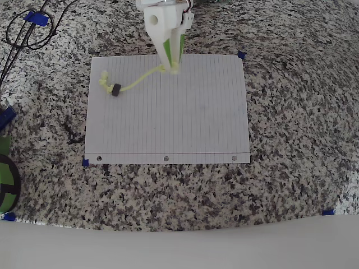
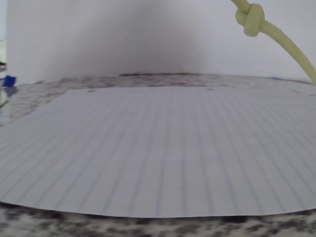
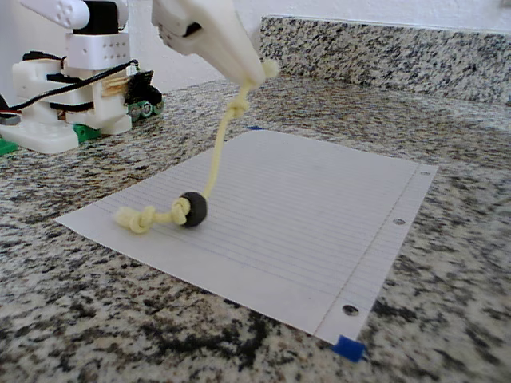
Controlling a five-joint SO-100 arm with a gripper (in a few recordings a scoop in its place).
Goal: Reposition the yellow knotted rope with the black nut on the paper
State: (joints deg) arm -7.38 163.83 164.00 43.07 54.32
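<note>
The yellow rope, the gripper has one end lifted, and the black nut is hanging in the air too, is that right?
Not quite. The gripper holds one end of the yellow rope up, but the black nut rests on the paper, as the fixed view shows.
</note>
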